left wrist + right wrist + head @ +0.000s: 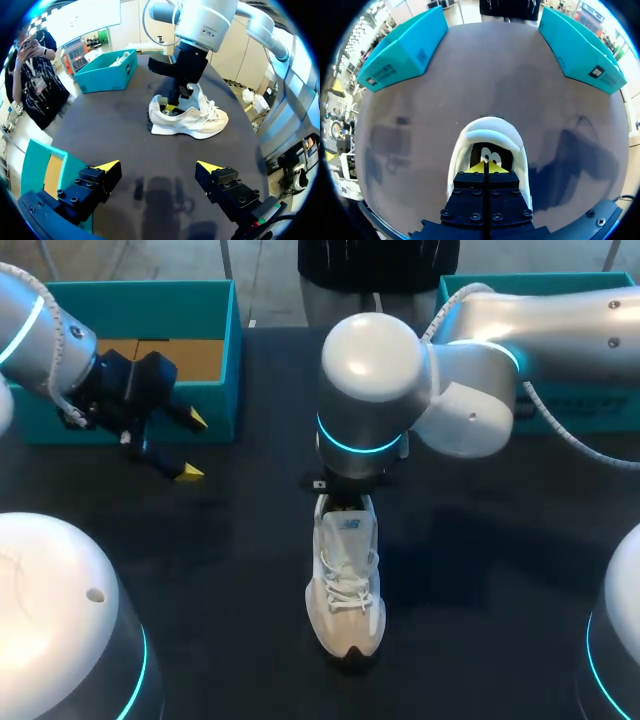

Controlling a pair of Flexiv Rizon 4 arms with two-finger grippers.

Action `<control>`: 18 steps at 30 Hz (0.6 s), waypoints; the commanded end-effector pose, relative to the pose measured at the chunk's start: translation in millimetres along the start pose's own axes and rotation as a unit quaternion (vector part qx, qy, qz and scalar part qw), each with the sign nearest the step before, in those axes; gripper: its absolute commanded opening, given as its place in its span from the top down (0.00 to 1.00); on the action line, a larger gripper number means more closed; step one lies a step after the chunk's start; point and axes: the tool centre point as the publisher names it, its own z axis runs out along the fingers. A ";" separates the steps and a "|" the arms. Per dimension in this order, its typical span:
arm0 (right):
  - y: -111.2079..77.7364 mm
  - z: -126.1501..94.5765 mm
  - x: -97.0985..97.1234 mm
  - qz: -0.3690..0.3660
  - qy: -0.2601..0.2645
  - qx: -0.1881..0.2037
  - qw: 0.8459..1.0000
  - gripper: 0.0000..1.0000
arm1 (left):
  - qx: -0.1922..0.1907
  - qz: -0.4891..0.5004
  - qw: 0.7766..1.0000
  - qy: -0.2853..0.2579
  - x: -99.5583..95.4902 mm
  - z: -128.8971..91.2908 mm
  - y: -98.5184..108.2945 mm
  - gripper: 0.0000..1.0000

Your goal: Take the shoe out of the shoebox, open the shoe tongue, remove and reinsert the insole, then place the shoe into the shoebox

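A white laced shoe (345,590) stands upright mid-table, toe toward the near edge; it also shows in the left wrist view (192,120). My right arm reaches over it from the right. My right gripper (484,168) is shut, its yellow tips together down inside the heel opening (171,107), just over the dark insole (487,152). I cannot see whether anything is pinched between the tips. My left gripper (190,447) hangs open and empty at the left, in front of the teal shoebox (230,360), well apart from the shoe (159,166).
The left shoebox shows a bare cardboard floor. A second teal box (560,405) sits at the back right, with something white inside in the left wrist view (107,75). Dark tabletop (480,570) lies around the shoe.
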 end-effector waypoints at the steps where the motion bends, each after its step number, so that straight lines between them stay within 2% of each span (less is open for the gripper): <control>1: 0.6 13.3 0.0 0.002 -0.004 0.006 1.000 1.00 | -0.008 -0.004 1.000 -0.012 0.7 -11.3 7.1 0.00; 10: -0.3 31.9 -3.0 0.001 -0.013 0.029 1.000 1.00 | -0.029 -0.027 0.999 -0.033 -15.3 -13.9 15.2 0.00; 18: -4.3 43.3 -5.5 0.001 -0.023 0.041 0.999 1.00 | -0.029 -0.027 0.999 -0.033 -15.3 -13.9 15.2 0.00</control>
